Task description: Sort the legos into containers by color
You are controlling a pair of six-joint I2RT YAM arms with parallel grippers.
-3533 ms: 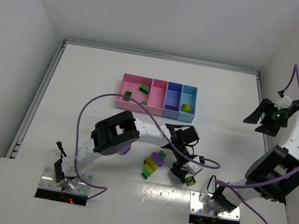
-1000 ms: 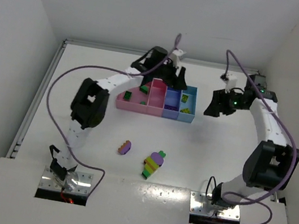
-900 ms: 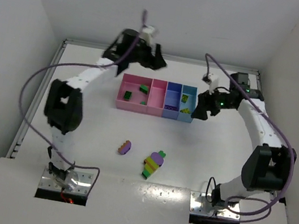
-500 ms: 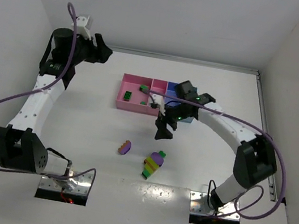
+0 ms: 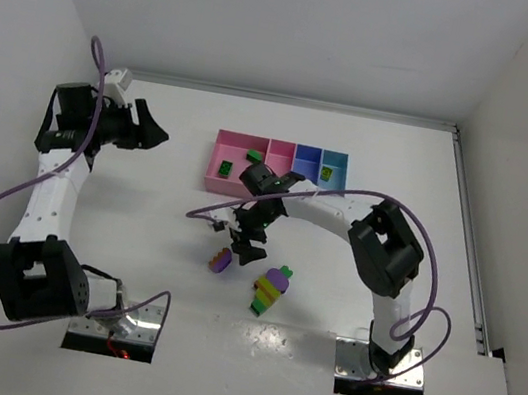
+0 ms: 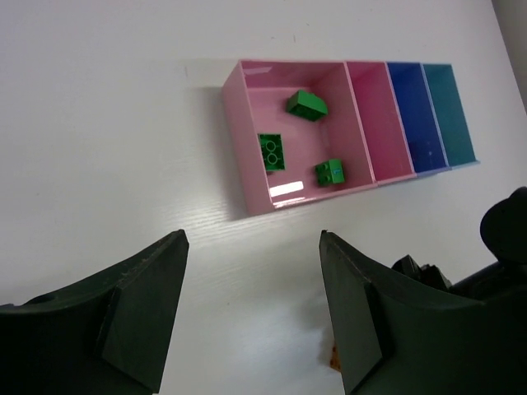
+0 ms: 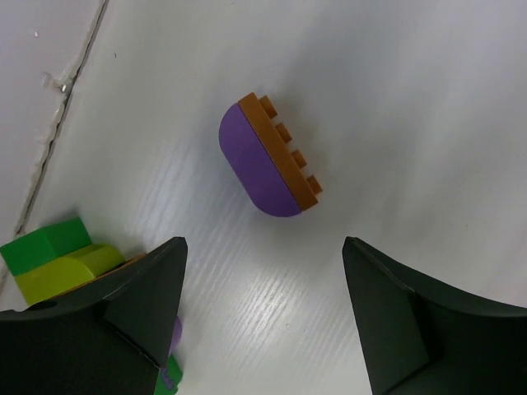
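Observation:
A lego clump of a purple half-round on an orange brick [image 7: 268, 169] lies on the white table [image 5: 137, 227], also seen as a clump [image 5: 221, 260] from above. My right gripper [image 7: 263, 243] hangs open just over it, gripper [image 5: 244, 243], with nothing between the fingers. A multicoloured clump [image 5: 272, 288] of yellow-green, purple and green lies to its right. The containers [image 5: 215, 177] stand at the back. The wide pink bin [image 6: 239, 156] holds three green legos [image 6: 271, 151]. A yellow-green lego [image 5: 327, 175] lies in the light blue bin. My left gripper [image 5: 149, 132] is open and empty at the far left, gripper [image 6: 251, 239].
The right arm [image 5: 334, 201] stretches across in front of the bins and hides part of the narrow pink one. White walls close the table at the back and on both sides. Purple cables trail from both arms.
The left arm has swung from in front of the bins to the back left. The right arm has swept in from the right and come down over the purple-and-orange clump.

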